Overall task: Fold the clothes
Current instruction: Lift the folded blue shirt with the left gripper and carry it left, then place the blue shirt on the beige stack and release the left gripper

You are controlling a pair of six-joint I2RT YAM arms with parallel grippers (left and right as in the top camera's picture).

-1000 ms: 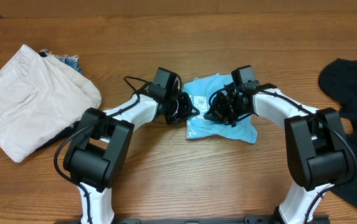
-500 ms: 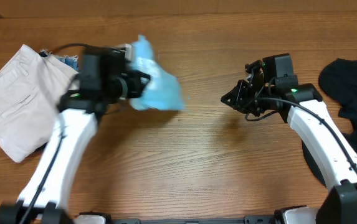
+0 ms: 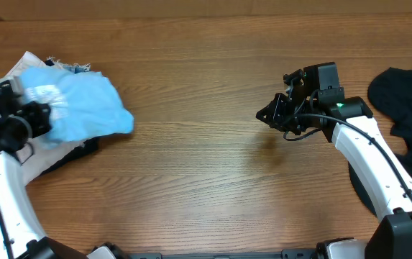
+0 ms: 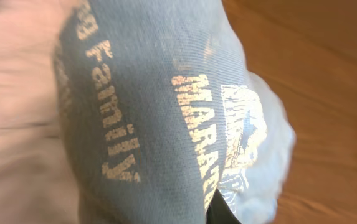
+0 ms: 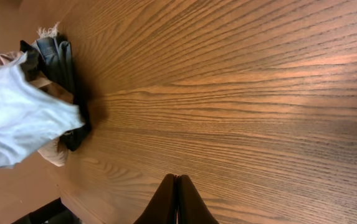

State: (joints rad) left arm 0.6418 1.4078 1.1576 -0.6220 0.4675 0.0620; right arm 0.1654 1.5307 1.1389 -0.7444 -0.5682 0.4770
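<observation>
The light blue T-shirt (image 3: pixel 83 108), bundled up with its pale lettering showing, is held by my left gripper (image 3: pixel 31 119) over the clothes pile at the far left. In the left wrist view the shirt (image 4: pixel 147 112) fills the middle of the frame and hides the fingers except for a dark tip at the bottom. It also shows in the right wrist view (image 5: pixel 16 118). My right gripper (image 3: pixel 269 115) is shut and empty above bare table right of centre; its closed fingers show in its wrist view (image 5: pixel 177 190). The black T-shirt (image 3: pixel 407 108) with a white neck label lies crumpled at the right edge.
Beige trousers (image 3: pixel 15 68) lie at the far left under the blue shirt, on top of a dark garment (image 3: pixel 76 150), with a bit of frayed denim (image 3: pixel 76 68) behind. The wooden table (image 3: pixel 206 180) stretches between the two arms.
My left arm has carried the blue T-shirt from the table's centre to the far left, over the beige trousers. My right gripper rose and then stayed still.
</observation>
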